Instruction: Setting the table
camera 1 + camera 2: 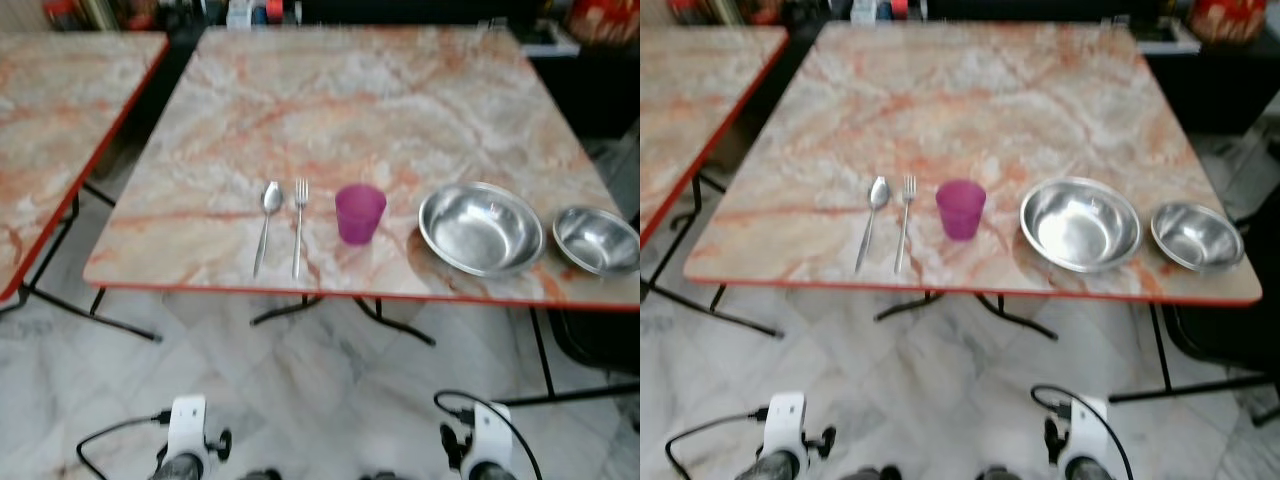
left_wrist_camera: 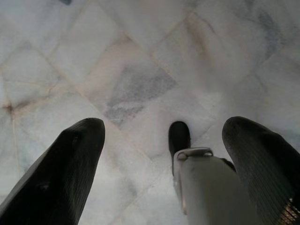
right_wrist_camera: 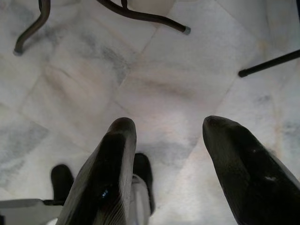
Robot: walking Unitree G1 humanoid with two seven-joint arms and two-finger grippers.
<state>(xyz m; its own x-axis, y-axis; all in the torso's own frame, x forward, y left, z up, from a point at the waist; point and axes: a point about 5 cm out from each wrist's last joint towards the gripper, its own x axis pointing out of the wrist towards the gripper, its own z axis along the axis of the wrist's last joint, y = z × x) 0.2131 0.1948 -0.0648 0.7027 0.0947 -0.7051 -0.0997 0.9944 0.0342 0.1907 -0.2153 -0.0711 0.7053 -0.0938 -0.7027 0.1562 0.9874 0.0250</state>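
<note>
On the marble-patterned table (image 1: 340, 110), near its front edge, lie a spoon (image 1: 267, 221) and a fork (image 1: 298, 225) side by side. To their right stands a purple cup (image 1: 359, 213), then a large steel bowl (image 1: 481, 228) and a smaller steel bowl (image 1: 596, 240) at the right corner. Both arms hang low in front of the table. My left gripper (image 2: 161, 140) is open over the floor tiles. My right gripper (image 3: 166, 136) is also open, with nothing between its fingers.
A second marble table (image 1: 50, 120) stands to the left with a gap between the two. Black table legs (image 3: 140, 16) cross under the near edge. A dark chair (image 1: 600, 340) sits at the right. The floor is pale marble tile (image 1: 300, 380).
</note>
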